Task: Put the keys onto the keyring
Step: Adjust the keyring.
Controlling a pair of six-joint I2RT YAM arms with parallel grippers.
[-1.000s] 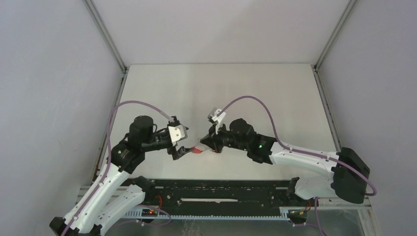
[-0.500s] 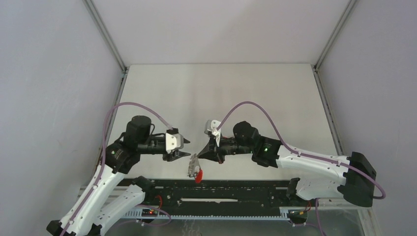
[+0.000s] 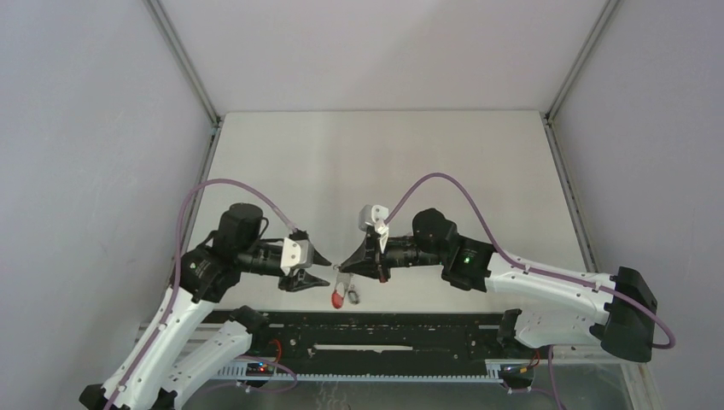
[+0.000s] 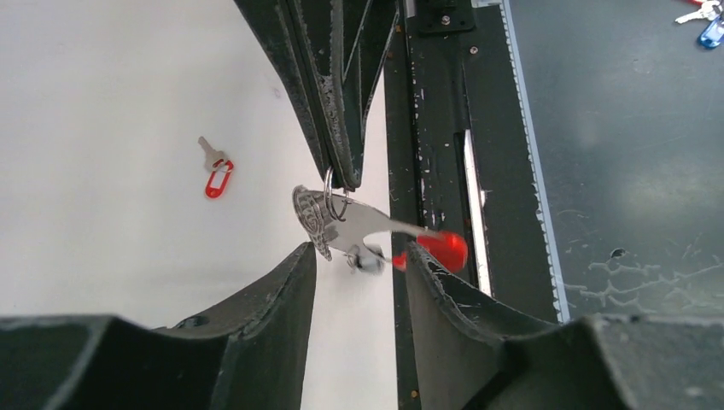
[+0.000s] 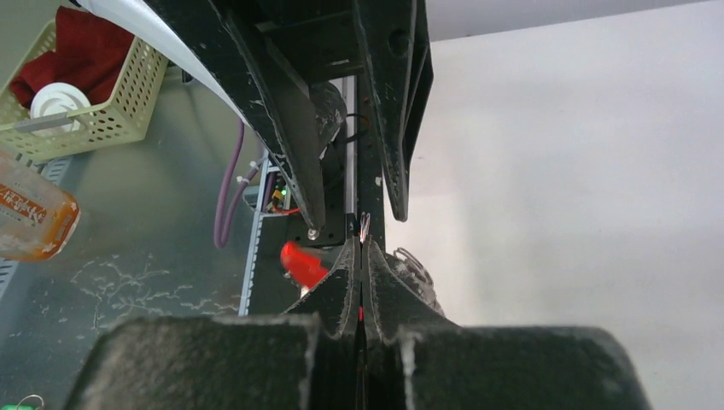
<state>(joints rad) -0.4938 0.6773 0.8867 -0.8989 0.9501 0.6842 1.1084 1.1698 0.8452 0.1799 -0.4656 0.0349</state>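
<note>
Hanging just below the right gripper, the ring is a thin wire loop pinched between that gripper's two fingers, which are pressed flat together with no gap. The keys dangle from the ring as a small silvery bunch, tilted, and the red tag sticks out beside them at the end of a silvery strip. In the top view the bunch hangs in the air over the near strip of the table, close to the black rail.

The left gripper faces the right one, tip to tip. Its jaws stand apart and it holds nothing, with the bunch just beyond the gap. The red tag lies close against one fingertip; whether it touches cannot be told.

Farther out, a lone key with its own red tag lies flat on the table. Off the table sit a pale basket with red cloth inside and an orange bottle.
</note>
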